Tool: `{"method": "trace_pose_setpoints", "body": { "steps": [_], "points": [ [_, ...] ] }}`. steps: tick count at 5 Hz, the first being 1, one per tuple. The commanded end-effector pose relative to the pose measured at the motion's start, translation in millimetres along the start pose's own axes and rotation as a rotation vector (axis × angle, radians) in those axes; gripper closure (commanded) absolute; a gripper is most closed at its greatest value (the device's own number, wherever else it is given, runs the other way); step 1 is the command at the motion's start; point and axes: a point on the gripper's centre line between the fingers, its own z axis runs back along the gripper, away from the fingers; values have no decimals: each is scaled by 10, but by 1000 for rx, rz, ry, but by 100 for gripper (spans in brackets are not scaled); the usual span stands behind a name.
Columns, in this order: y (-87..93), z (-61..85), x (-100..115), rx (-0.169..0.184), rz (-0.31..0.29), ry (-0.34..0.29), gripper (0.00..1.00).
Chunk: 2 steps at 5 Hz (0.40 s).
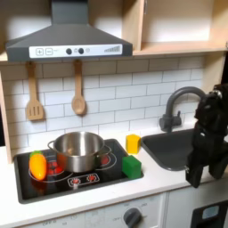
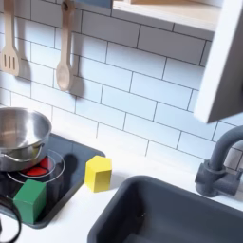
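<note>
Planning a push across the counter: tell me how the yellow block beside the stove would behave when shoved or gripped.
The yellow block looks squat and flat-sided, so it would probably slide rather than roll or tip. It seems rigid, likely plastic or wood, and light for its size. Its smooth faces might slip in the gripper, whose jaws I cannot judge.

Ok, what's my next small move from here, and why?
Probably ease the gripper a little toward the first exterior view's left, toward the green block. The gripper hangs low in front of the sink, by the counter's front edge, and that block is the closest loose thing, standing apart from the yellow block and the pot. The jaws are too blurred to read.
</note>
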Motion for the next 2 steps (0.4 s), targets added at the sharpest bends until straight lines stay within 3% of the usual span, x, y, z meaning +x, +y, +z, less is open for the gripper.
{"method": "trace_pose_setpoints", "body": {
  "steps": [1,2],
  "points": [
    [212,-116,259,17,86,-9,0],
    [289,-177,358,20,97,-8,0]
  ]
}}
